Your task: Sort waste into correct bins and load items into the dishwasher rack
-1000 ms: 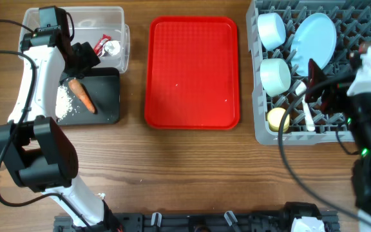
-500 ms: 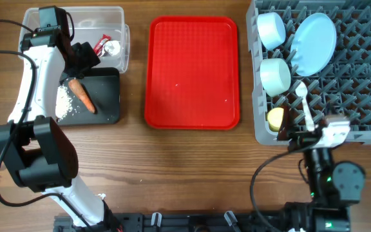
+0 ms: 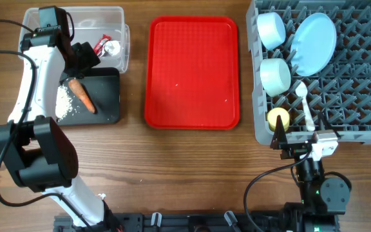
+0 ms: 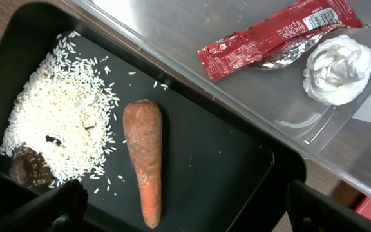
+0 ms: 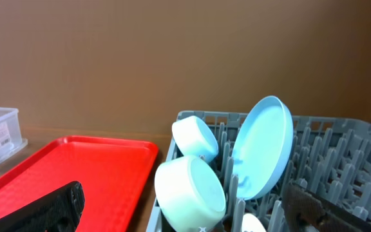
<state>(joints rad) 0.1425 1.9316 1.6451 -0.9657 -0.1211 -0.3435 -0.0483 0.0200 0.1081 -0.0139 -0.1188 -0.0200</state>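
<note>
My left gripper (image 3: pixel 82 57) (image 4: pixel 185 216) is open and empty, hovering over the black tray (image 3: pixel 110 87) (image 4: pixel 237 167). The tray holds a carrot (image 3: pixel 82 95) (image 4: pixel 143 161), spilled rice (image 3: pixel 64 102) (image 4: pixel 57 122) and a dark brown lump (image 4: pixel 28 169). The clear bin (image 3: pixel 102 14) (image 4: pixel 192 19) holds a red wrapper (image 3: pixel 101 44) (image 4: pixel 269 38) and a crumpled white tissue (image 3: pixel 113 48) (image 4: pixel 338 61). My right gripper (image 3: pixel 290 142) (image 5: pixel 192 216) is open and empty, low at the front edge of the grey dishwasher rack (image 3: pixel 366 71) (image 5: pixel 340 161).
The rack holds two pale bowls (image 3: pixel 271 29) (image 3: pixel 275 74), a blue plate (image 3: pixel 314 42) (image 5: pixel 263 145), a white spoon (image 3: pixel 304 103) and a yellow round item (image 3: pixel 277 118). A red tray (image 3: pixel 192 71) (image 5: pixel 76 174) lies mid-table with nothing on it.
My right arm has pulled back from over the rack to the rack's front edge. The left arm and all objects have not moved.
</note>
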